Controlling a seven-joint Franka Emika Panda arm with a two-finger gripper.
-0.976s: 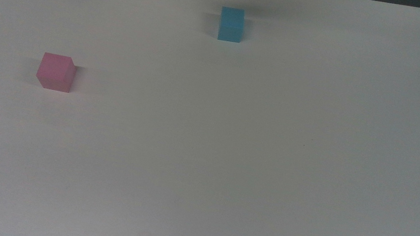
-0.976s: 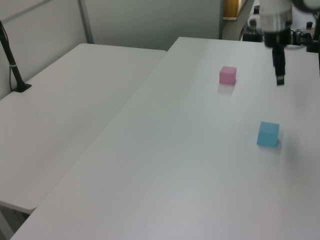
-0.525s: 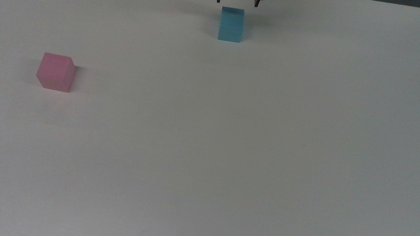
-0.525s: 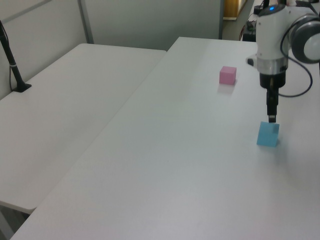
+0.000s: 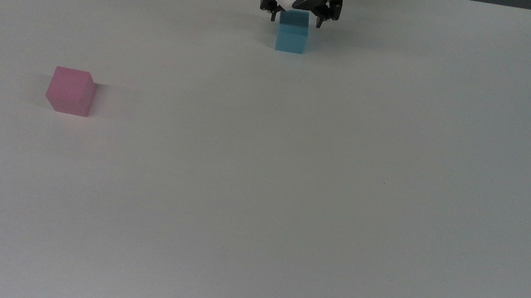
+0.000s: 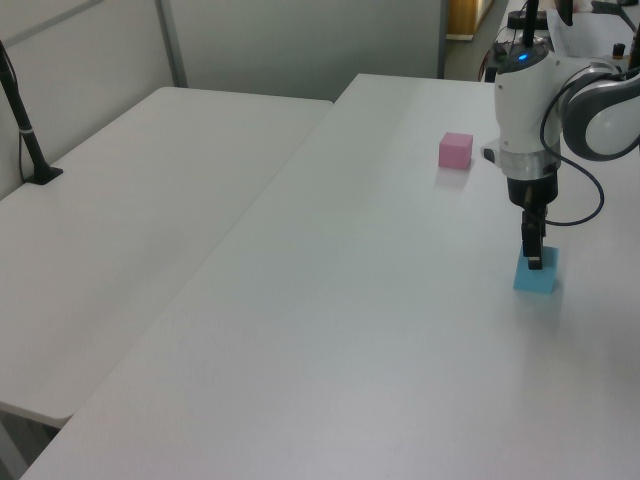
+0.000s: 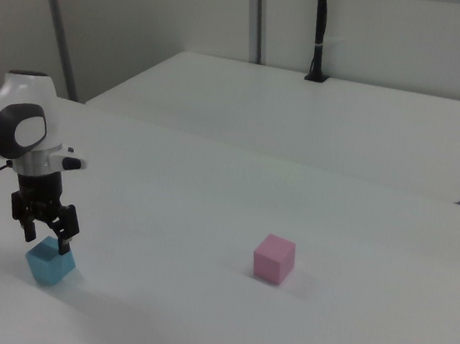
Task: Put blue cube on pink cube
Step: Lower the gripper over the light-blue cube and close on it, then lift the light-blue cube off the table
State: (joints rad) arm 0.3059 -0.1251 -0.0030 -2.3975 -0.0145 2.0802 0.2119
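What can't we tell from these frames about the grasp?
- Top view: the tool body covers the blue cube's far edge, so contact is unclear.
- Left view: one finger overlaps the blue cube; the other is hidden behind it.
- Right view: fingertip height against the cube top is uncertain.

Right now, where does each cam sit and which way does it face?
Top view: high above the white table, looking down; end effector and wrist enter from the top edge, over the blue cube.
Left view: raised off one long side, looking along the table; forearm and wrist at right.
Right view: raised off the opposite side; wrist at left.
All three share the blue cube, the pink cube and the open end effector.
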